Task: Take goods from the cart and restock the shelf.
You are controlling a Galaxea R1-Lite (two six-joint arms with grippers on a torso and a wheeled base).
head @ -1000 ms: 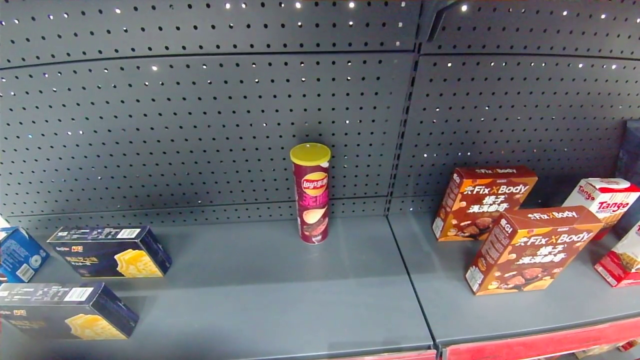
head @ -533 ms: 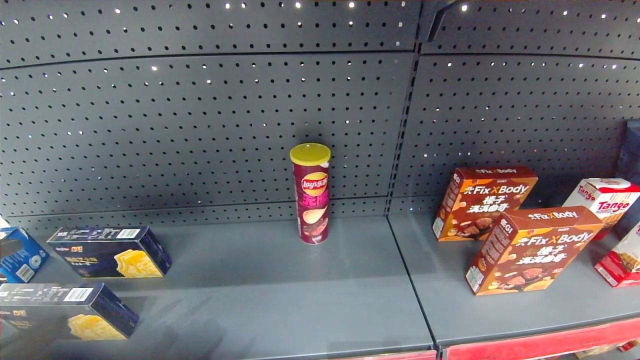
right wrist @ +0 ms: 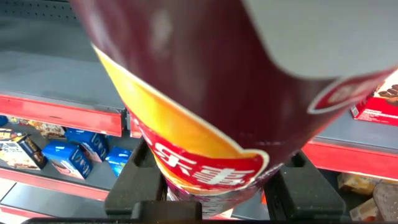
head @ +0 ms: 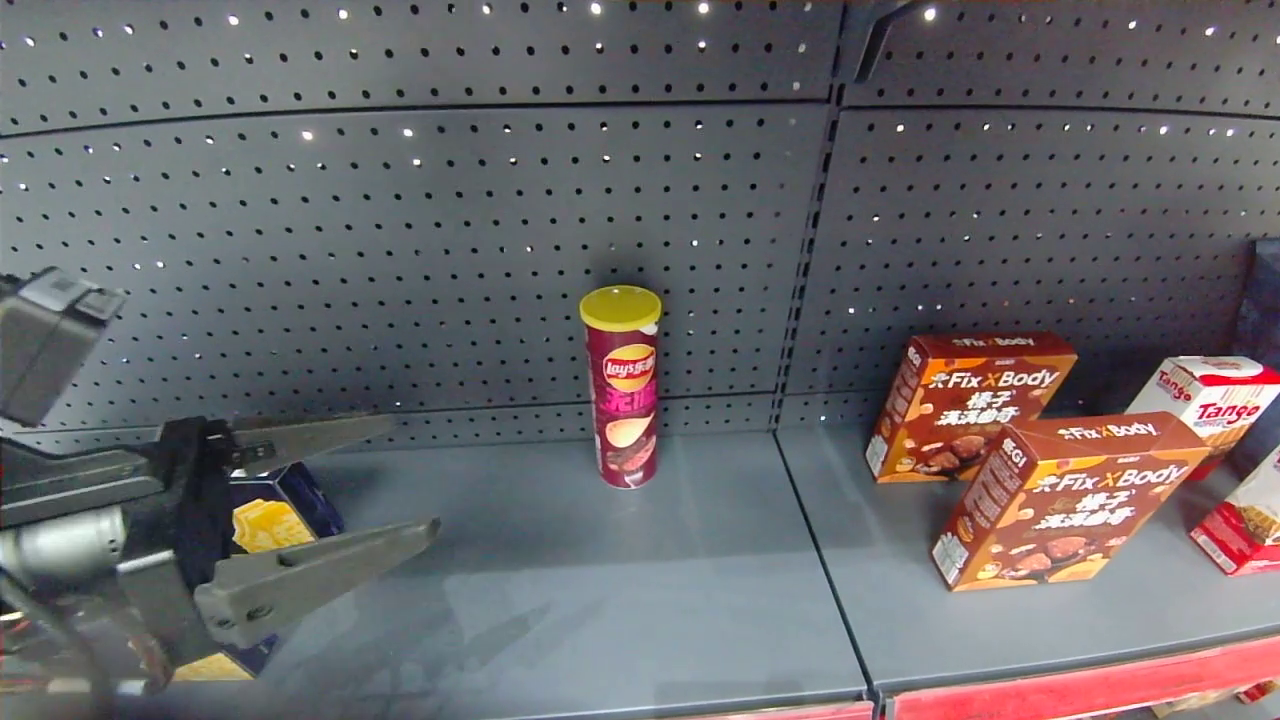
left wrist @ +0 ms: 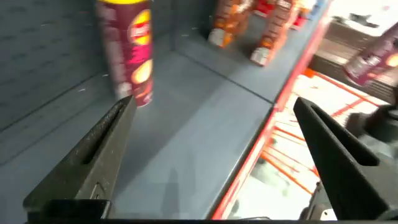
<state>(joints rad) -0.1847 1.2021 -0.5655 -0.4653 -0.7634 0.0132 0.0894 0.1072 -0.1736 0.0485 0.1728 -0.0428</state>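
Note:
A maroon chips can [head: 621, 385] with a yellow lid stands upright at the back of the grey shelf [head: 600, 600], against the pegboard. My left gripper [head: 414, 472] is open and empty, hovering low over the shelf's left part, well left of that can. The left wrist view has the same can [left wrist: 127, 50] ahead, past one finger [left wrist: 93, 162]. A second maroon chips can [right wrist: 205, 93] sits in my right gripper [right wrist: 214, 155], which is shut on it, off the shelf front. That held can [left wrist: 373, 56] also appears far off beyond the shelf edge.
Dark blue cracker boxes [head: 265, 520] lie behind my left gripper. Two brown boxes [head: 970, 400] [head: 1060, 495] and red-white boxes [head: 1215, 400] occupy the right bay. Bare shelf lies around the standing can. A red shelf edge [right wrist: 62, 112] and blue packets [right wrist: 68, 155] show below.
My left arm has come into the head view from the left with its gripper open, now covering the blue boxes. The standing can and the other boxes have not moved.

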